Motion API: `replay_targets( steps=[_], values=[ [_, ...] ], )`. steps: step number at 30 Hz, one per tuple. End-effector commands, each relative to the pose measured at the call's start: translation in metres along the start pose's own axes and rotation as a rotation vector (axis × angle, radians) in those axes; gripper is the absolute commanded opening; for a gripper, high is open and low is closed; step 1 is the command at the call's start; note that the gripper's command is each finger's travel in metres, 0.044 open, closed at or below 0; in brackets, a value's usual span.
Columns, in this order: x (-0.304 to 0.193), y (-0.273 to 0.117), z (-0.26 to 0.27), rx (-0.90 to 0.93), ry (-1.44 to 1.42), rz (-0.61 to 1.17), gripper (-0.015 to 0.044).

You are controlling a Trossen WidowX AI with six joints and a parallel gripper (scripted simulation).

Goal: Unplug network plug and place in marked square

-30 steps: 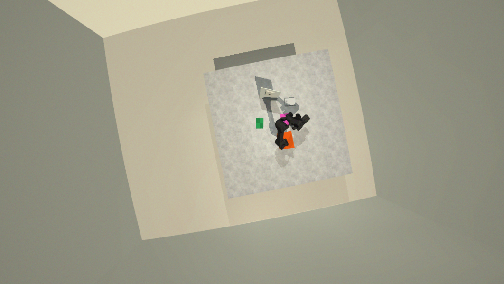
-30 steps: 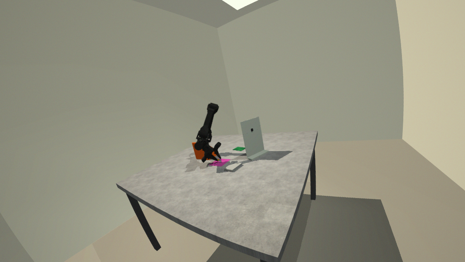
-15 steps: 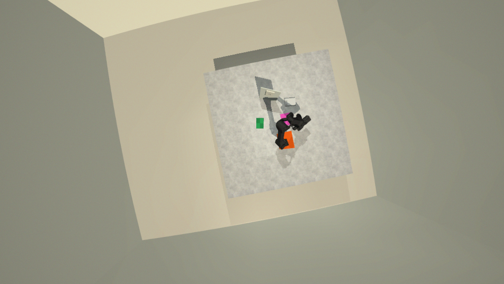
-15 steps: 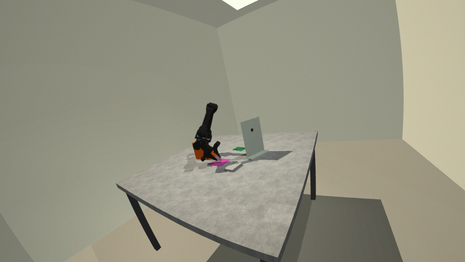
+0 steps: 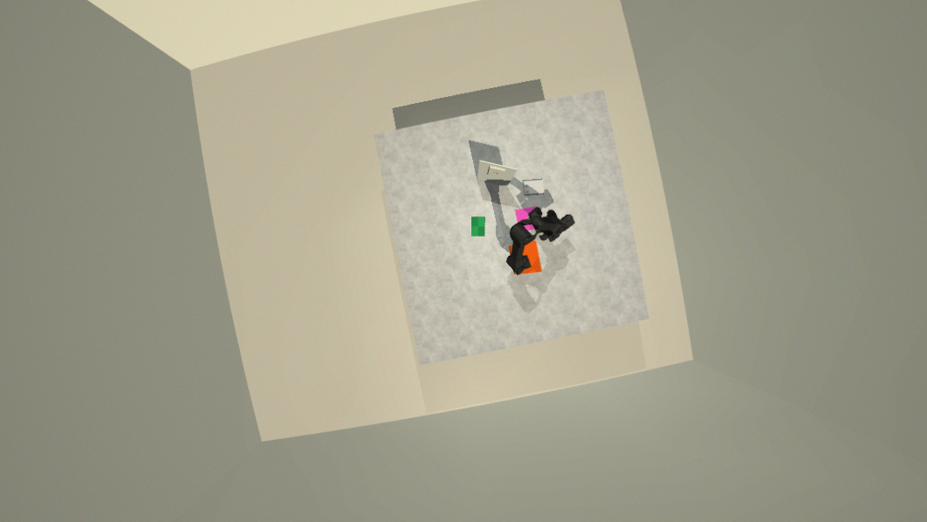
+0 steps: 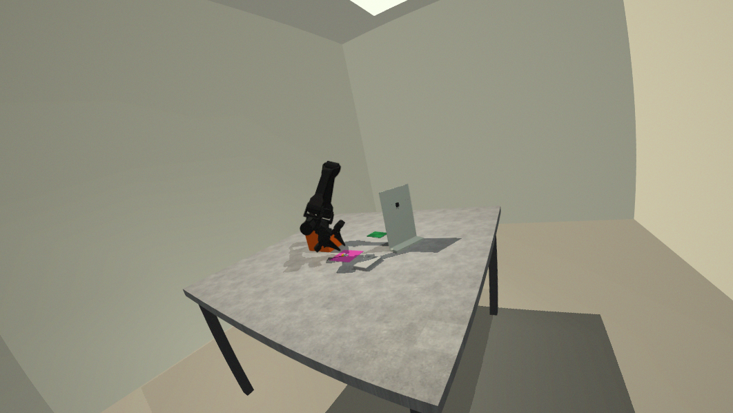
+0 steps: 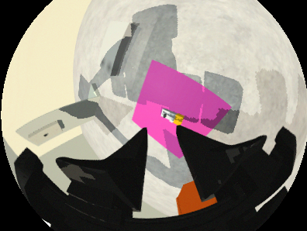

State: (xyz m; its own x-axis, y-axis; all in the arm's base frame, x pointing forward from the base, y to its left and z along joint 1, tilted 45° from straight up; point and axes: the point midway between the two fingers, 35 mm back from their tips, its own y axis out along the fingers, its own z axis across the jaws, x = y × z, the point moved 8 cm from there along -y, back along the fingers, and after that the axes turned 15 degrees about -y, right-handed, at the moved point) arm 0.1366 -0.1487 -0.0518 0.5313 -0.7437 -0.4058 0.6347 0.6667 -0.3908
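The small plug (image 7: 167,114) (image 6: 343,255), clear with a yellow end, lies on the magenta square (image 7: 155,85) (image 6: 355,254) (image 5: 523,214). My gripper (image 7: 162,130) (image 6: 342,248) is open, with its tips low over the near side of the square. In the wrist view the plug shows just beyond the tips, closer to the right one, and nothing is held between the fingers. Whether a finger touches the plug or the table I cannot tell. The upright panel (image 6: 399,223) (image 7: 50,118) has an empty dark socket opening (image 6: 397,204) (image 7: 46,135).
A pale flat piece (image 5: 532,187) (image 6: 366,264) lies on the table beyond the square, to the right of the panel in the top view. A green patch (image 5: 477,226) (image 6: 377,234) lies to the left. An orange piece (image 5: 532,260) (image 6: 311,243) is at the arm's base.
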Motion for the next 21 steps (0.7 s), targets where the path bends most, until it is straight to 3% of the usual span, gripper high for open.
replay_targets(
  steps=[1, 21],
  values=[
    [0.002, -0.005, 0.002, -0.005, -0.008, -0.003, 0.0156],
    [0.010, -0.033, 0.019, -0.008, -0.007, -0.006, 0.0156]
  ],
)
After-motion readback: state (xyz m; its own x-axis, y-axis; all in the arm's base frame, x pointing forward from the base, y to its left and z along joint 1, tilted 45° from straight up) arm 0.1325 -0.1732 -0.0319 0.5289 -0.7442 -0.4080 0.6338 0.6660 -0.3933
